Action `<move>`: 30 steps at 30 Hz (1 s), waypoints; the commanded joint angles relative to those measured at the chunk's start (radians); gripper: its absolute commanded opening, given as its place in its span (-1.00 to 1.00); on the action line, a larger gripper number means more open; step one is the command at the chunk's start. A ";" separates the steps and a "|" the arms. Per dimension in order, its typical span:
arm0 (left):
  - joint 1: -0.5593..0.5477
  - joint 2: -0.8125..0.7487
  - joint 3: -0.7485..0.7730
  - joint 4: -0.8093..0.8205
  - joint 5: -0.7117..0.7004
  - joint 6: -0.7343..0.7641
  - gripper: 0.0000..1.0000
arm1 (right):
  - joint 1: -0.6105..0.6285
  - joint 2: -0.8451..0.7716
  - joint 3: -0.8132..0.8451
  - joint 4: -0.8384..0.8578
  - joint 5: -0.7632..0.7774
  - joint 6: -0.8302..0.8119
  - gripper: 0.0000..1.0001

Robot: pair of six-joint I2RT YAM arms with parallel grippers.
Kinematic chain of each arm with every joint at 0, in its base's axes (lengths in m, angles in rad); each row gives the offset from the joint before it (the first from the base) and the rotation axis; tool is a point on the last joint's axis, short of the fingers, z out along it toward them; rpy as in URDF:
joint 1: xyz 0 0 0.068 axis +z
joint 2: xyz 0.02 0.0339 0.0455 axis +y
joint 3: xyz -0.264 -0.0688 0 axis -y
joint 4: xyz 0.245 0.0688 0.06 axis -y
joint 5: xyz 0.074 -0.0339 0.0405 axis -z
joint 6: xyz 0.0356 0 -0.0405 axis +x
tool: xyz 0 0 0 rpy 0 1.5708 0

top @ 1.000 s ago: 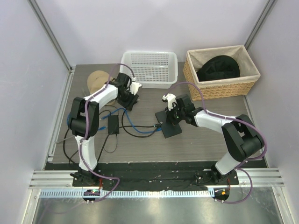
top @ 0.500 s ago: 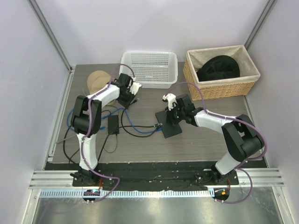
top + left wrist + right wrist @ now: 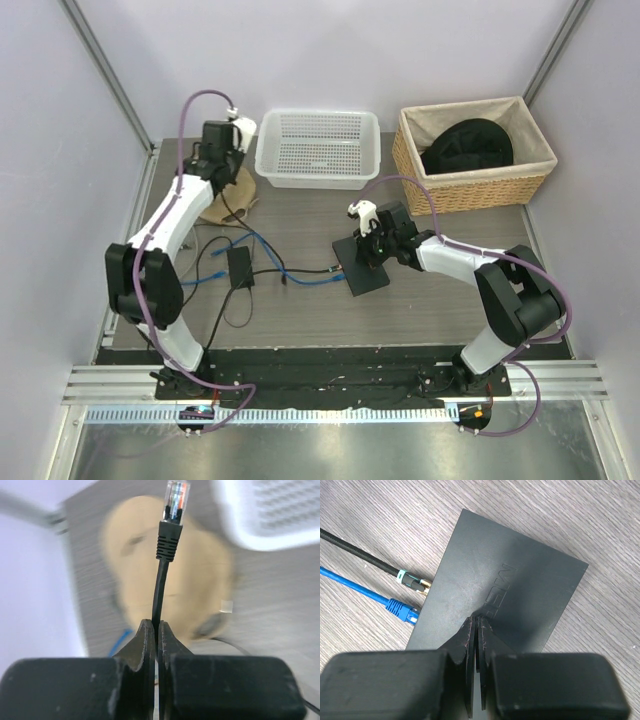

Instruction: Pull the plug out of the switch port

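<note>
Holding the prize aloft, the left gripper (image 3: 156,626) has its fingers pinched tight on a black cable (image 3: 159,592). The clear-ended plug (image 3: 173,509) stands straight up above the grip, free of any socket. From overhead this gripper sits well away from the switch (image 3: 365,270), off to its far left and raised. By my reading, that keeps the loose end from snagging back into the port row.

Over at the switch itself, the right gripper (image 3: 477,619) is down on the flat black lid. Its fingers are closed together with nothing between them, the tips pressing just beside the embossed lettering. That looks like a hold-down: pinning the box so it stays put on the table (image 3: 420,310) when a cable is tugged.

On the switch's left edge, a blue plug (image 3: 402,611) and a braided black lead with a gold tip (image 3: 412,583) are both seated. So only the black network plug is out, and I'd judge the pull itself done.

Left of the switch lies the adapter brick (image 3: 241,266) among looping cords. Further that way is a tan cloth thing (image 3: 228,205), and it blurs behind the raised plug in the left wrist view. What remains, I'd say, is setting the cable down clear of the switch and lifting the right tips off gently.
</note>
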 commanded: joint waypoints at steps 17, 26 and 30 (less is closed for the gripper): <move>0.184 -0.210 -0.173 -0.002 0.018 0.035 0.07 | 0.002 0.027 0.031 -0.034 0.010 -0.006 -0.84; 0.000 -0.107 -0.120 -0.063 0.971 -0.227 0.15 | 0.002 0.016 0.026 -0.017 0.007 -0.005 -0.84; -0.125 -0.035 -0.203 0.052 0.974 -0.299 0.15 | 0.001 -0.001 0.011 -0.020 0.021 -0.014 -0.84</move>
